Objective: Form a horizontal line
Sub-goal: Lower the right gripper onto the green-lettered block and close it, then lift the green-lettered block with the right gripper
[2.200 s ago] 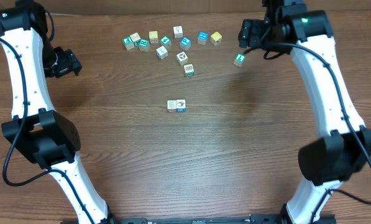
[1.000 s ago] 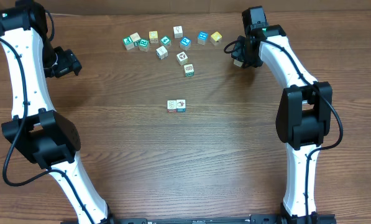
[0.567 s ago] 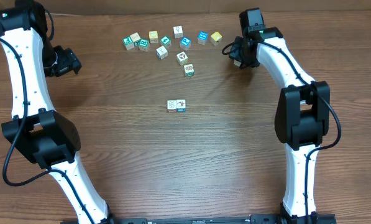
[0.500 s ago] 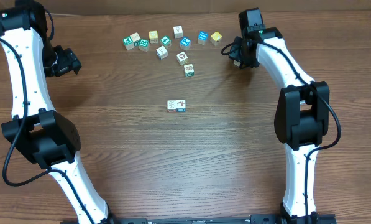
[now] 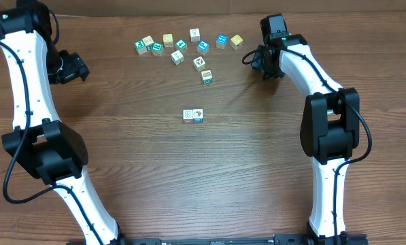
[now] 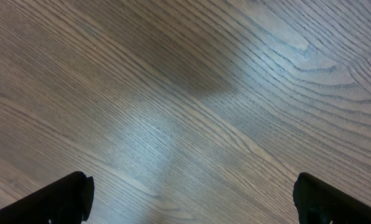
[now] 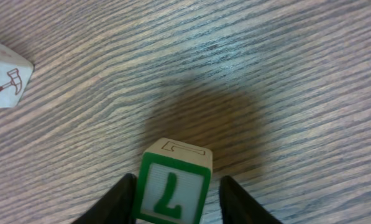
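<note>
While you look at the overhead view, note the horizontal line [image 5: 193, 116] sits mid-table: only 2 small whitish cubes, edge to edge, side by side, w/ orange & teal marks on top. It lies well apart from both arms.

Your right gripper [image 5: 254, 60] is at the far right of the table [image 5: 257, 156], just right of the loose cluster [image 5: 182, 46] of similar cubes along the far edge. In the right wrist view, that gripper [image 7: 176, 202] has the green-7 cube [image 7: 173, 186] between its 2 fingers [image 7: 120, 199], not yet gripped, green-framed "7" face toward the cam. A dark shadow lies on the wood just beyond the cube. At the left edge of that view, a hammer cube [image 7: 5, 74] rests on the table, apart from the green-7 one.

Your left gripper [image 5: 77, 68] is at the far left, near no cubes. In the left wrist view, its [image 6: 197, 205] fingertips [image 6: 67, 196] are spread wide at the bottom corners, w/ only wood grain between them.
</note>
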{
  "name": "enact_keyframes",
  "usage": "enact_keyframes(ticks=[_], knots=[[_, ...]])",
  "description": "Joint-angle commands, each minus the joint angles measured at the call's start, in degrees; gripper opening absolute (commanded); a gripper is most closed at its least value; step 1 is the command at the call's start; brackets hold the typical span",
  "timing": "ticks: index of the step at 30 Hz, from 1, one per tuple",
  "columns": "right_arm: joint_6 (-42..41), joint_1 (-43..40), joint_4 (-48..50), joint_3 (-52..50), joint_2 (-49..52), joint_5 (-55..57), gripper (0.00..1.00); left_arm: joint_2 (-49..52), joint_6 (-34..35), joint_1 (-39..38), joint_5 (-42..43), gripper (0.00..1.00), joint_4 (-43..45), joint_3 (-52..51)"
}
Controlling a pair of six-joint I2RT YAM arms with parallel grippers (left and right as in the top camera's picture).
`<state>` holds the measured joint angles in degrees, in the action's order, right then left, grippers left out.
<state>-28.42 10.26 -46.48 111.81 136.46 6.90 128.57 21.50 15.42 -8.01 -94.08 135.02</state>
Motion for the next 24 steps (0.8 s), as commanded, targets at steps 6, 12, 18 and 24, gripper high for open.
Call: enact_keyframes(ticks=[6, 12, 18, 24], knots=[[4.96, 0.24, -0.31, -0.39, 0.28, 1.22, 0.29, -0.22, 0.81, -0.17, -0.55, 0.99, 0.09, -0.31], [6.54, 0.22, -1.64, -0.39, 0.28, 1.25, 0.3, -0.22, 0.81, -0.17, -0.55, 1.0, 0.09, -0.31], [13.22, 0.17, -3.56, -0.39, 0.28, 1.22, 0.3, -0.22, 0.81, -0.17, -0.52, 0.99, 0.09, -0.31], [15.67, 0.07, -5.46, -0.37, 0.28, 1.22, 0.33, -0.22, 0.81, -0.17, -0.55, 1.0, 0.09, -0.31]])
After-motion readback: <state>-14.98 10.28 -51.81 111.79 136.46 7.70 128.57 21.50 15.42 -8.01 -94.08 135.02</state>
